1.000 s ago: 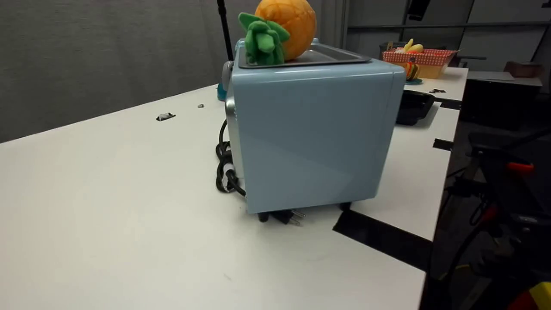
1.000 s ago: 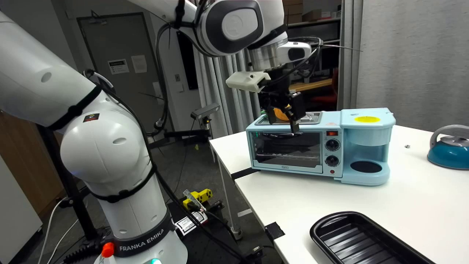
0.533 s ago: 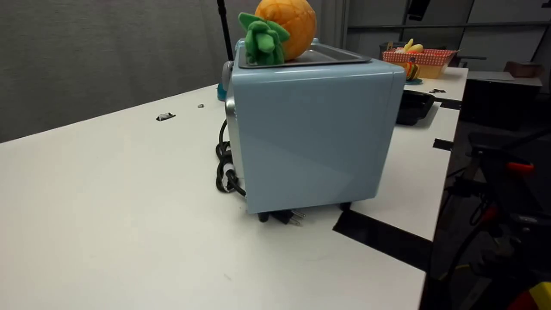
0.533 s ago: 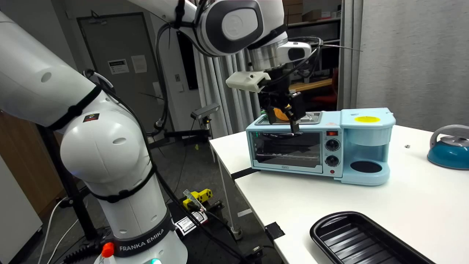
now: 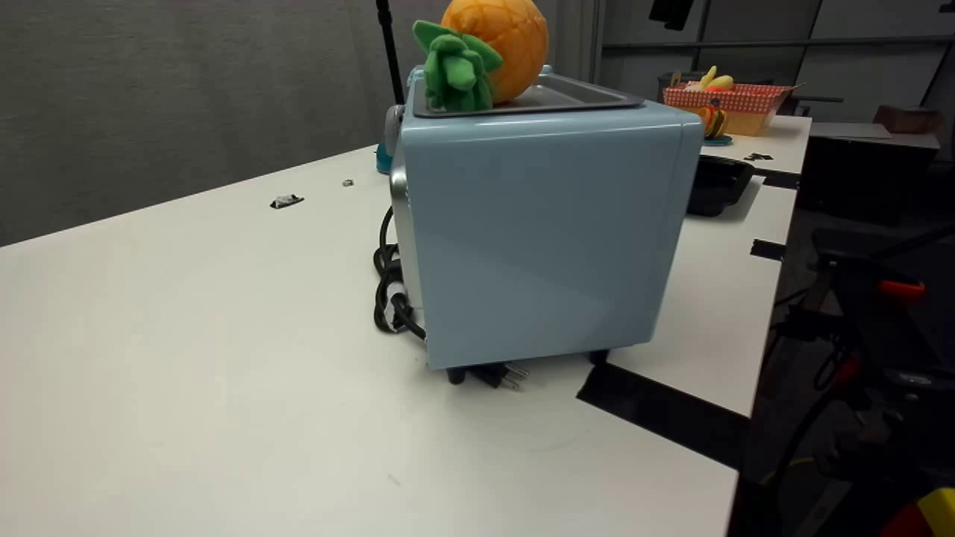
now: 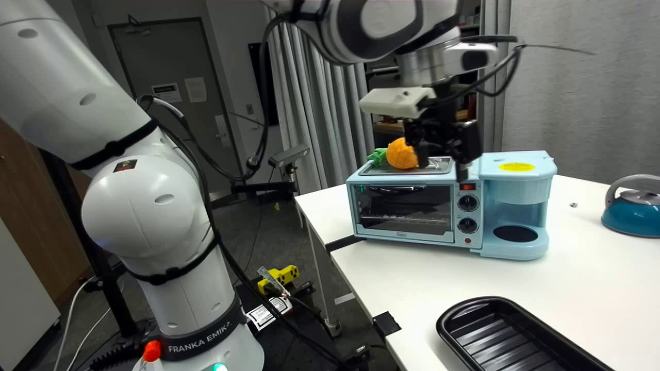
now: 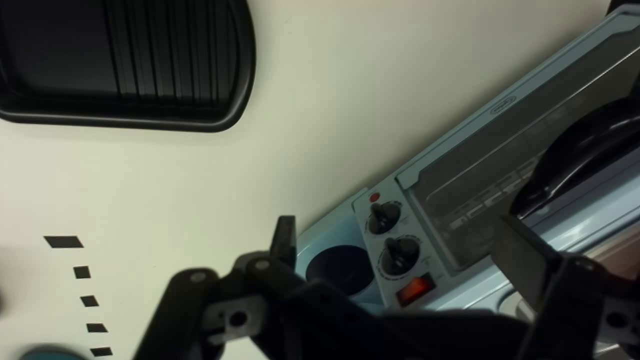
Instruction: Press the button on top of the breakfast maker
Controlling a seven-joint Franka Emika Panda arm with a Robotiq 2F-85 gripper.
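While the breakfast maker [image 6: 455, 208] stands on the white table [image 6: 582, 281] with a plush pineapple [image 6: 402, 154] lying on its top tray [image 5: 548, 97], the gripper [image 7: 402, 247] hangs above, near the red switch [image 7: 416, 290], fingers [image 7: 524, 260] spread wide. It looks blurred from where I stand, so I can't fairly say how close its fingertips come. A black ridged pan [image 6: 497, 332] rests in front of the breakfast maker; a teal kettle [image 6: 635, 214] sits well off its knob side.

Both exterior views see the breakfast maker [image 6: 451, 206]: its side [image 5: 541, 239] near, its front [image 6: 447, 219] farther; the wrist view looks down.
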